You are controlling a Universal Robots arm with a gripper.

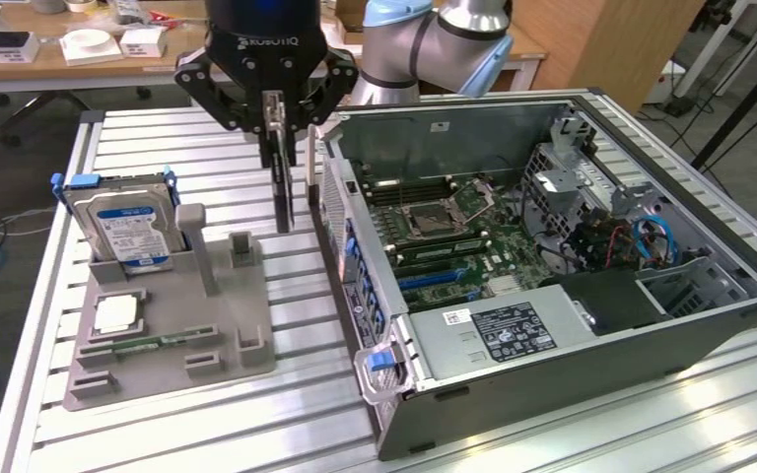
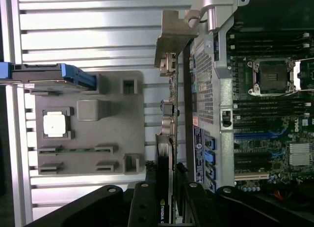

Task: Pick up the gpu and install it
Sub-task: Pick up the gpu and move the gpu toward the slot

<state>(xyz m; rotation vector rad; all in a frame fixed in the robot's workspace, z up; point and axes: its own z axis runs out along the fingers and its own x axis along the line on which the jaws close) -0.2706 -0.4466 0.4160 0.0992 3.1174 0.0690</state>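
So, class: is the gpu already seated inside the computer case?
No, the tool grips the gpu upright outside the computer case, beside its wall.

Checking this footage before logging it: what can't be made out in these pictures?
- Faces of the graphics card: edge-on in both views; the gripper covers one end.
- Lower part of the hard drive: behind the gray holder, exterior view.
- Text on the case label: too small, exterior view.

The claw [image 2: 167, 190] clamps the gpu [image 2: 167, 138] edge-on, silver bracket [image 2: 174, 35] at its far end, above the slatted counter [image 2: 98, 30], between a grey holder [image 2: 122, 143] carrying a hard drive [image 2: 49, 74] and processor chip [image 2: 54, 124], and the open computer case [image 2: 221, 84] with its motherboard [image 2: 267, 133]
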